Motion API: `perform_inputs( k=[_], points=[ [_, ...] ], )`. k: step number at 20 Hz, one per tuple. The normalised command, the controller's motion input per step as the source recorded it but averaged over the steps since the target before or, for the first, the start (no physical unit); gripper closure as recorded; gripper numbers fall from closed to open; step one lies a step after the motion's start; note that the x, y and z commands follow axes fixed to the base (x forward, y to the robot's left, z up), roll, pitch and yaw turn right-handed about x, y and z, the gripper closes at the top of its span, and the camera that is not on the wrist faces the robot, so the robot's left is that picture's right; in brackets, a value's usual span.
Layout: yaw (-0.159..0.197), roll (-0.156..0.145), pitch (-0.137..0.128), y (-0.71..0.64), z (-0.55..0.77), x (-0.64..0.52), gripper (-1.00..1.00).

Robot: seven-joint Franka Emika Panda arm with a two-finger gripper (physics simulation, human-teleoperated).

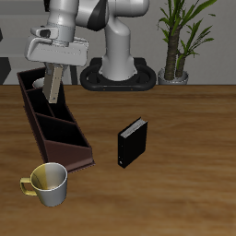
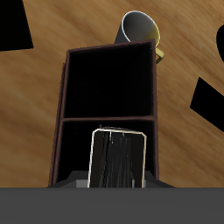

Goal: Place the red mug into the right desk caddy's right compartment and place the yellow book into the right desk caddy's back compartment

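yellow book (image 1: 55, 85) in gripper (image 1: 54, 66), fingertips hidden, over right desk caddy (image 1: 57, 138)

The setting is a simulated home-office or study desk. A wood-grain table (image 1: 184, 120) carries a dark-brown desk caddy (image 1: 57, 129), a black book (image 1: 133, 143) standing upright and a yellow-and-white mug (image 1: 49, 182). Behind the table, a potted plant (image 1: 181, 37) stands on a grey floor beside the robot's round base (image 1: 117, 76).
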Motion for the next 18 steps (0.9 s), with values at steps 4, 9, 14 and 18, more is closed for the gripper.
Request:
perform_inputs(
  k=[4,9,14,18],
  points=[
    [-0.016,-0.019,0.01,-0.14,-0.11,-0.03,1.0],
    [-0.004,-0.017,0.007,-0.08,-0.07,0.01,1.0],
    [-0.011,-0.022,0.036,-0.12,-0.28,0.09,1.0],
    [-0.005,-0.001,0.006,0.02,-0.05,-0.02,1.0]
  ],
)
